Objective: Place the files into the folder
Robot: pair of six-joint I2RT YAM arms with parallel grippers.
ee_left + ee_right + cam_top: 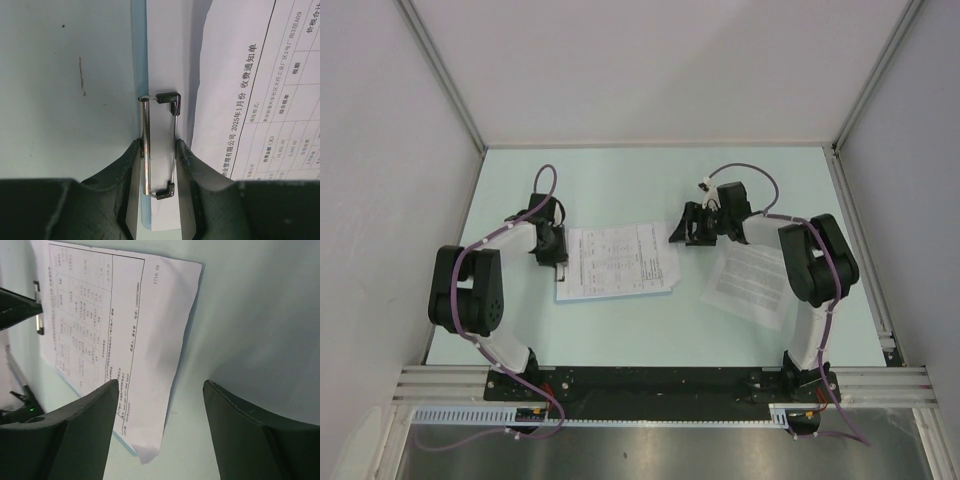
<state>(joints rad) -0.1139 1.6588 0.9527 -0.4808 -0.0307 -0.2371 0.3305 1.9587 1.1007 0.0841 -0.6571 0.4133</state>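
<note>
The files are white printed sheets; a stack (pixel 620 260) lies on the light-blue folder (pixel 560 293), and one loose sheet (pixel 752 282) lies under my right arm. My left gripper (pixel 558 262) is at the folder's left short edge, shut on its silver wire clip (pixel 160 145), with a finger touching each side. The top printed sheet (pixel 260 100) lies just right of the clip, and the folder's blue edge (pixel 141 50) shows to its left. My right gripper (pixel 683 232) is open and empty above the stack's right edge (pixel 125 315); it touches nothing.
Grey walls close in the pale green table (pixel 620 180) on three sides. A metal rail (pixel 670 385) runs along the near edge by the arm bases. My left gripper's finger (pixel 17 310) shows at the left of the right wrist view.
</note>
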